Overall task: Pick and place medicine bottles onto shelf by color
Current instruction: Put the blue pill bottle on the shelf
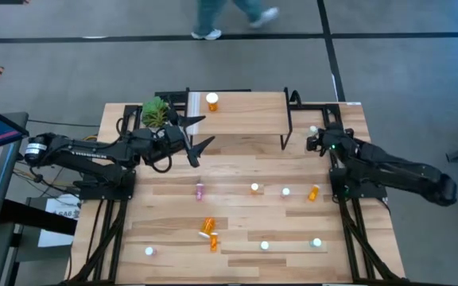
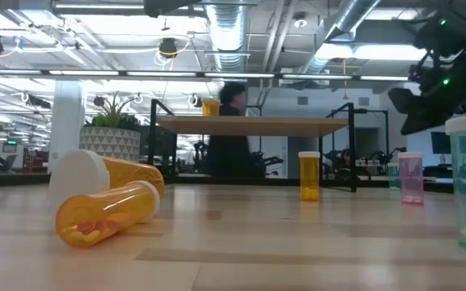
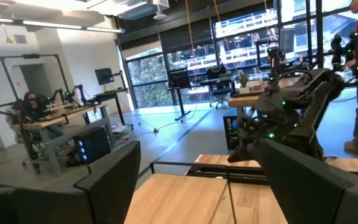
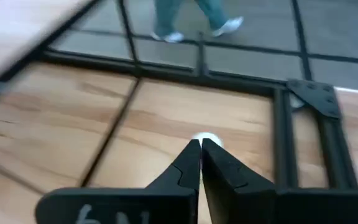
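Light-wood table (image 1: 237, 238) carries a low shelf (image 1: 245, 119) on black legs at its far edge; one orange bottle (image 1: 211, 101) stands upright on the shelf near the white-strip end. Potted plant (image 1: 155, 112) beside the shelf. Scattered on the tabletop: one large and one small orange bottle (image 1: 209, 231) lying down, touching; a pink bottle (image 1: 200, 191); a small orange bottle (image 1: 314, 192); several white-capped bottles upright.

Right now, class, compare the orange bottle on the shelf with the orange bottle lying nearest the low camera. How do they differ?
The orange bottle on the shelf stands upright; the nearest orange bottle lies on its side. The first sits up on the shelf, the second down on the tabletop. The first stands alone there; the second lies against another toppled orange bottle. Both are orange with white caps.
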